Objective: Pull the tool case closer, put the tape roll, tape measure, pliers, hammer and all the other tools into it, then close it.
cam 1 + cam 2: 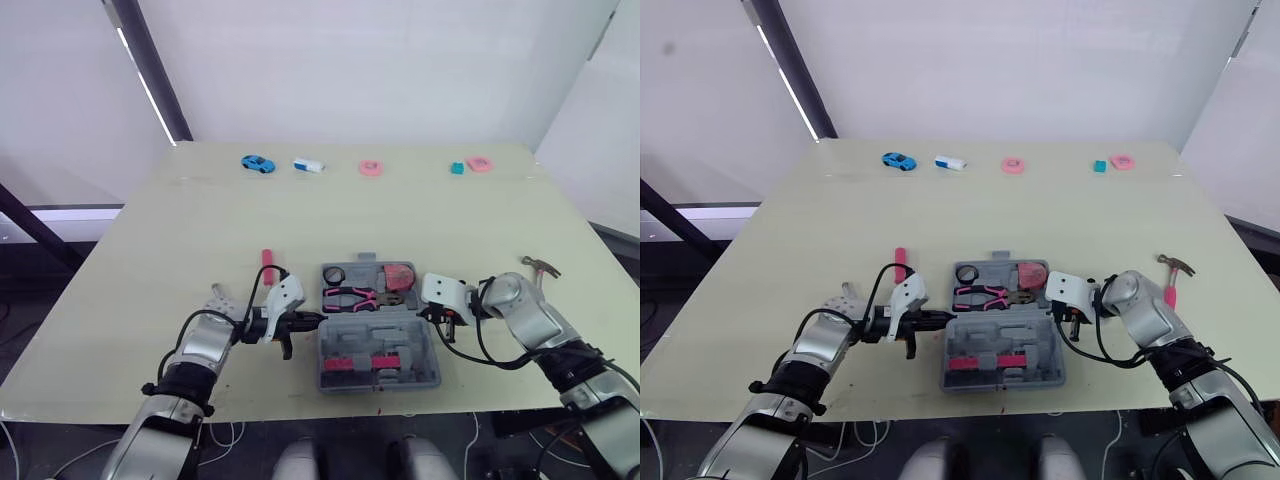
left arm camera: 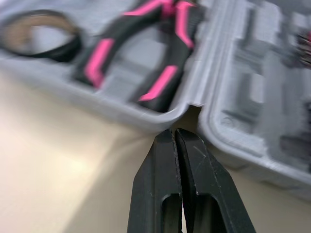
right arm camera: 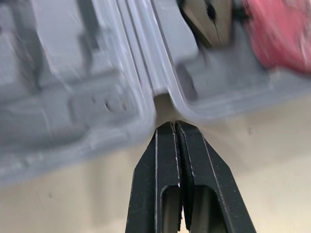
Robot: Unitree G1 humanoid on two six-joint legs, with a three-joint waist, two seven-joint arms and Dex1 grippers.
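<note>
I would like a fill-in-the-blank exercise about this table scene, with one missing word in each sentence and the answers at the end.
1. The tool case lies ____, both halves flat on the table.
2. The pliers lie ____ the case, beside the tape roll.
3. The hammer lies on the table, on the robot's ____ side of the case.
4. The fingers of the left gripper and of the right gripper are ____.

Missing words: open; inside; right; shut.

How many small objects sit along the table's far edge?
5, left to right: blue toy car, white-blue piece, pink disc, teal cube, second pink disc beside it. None looks hidden.
</note>
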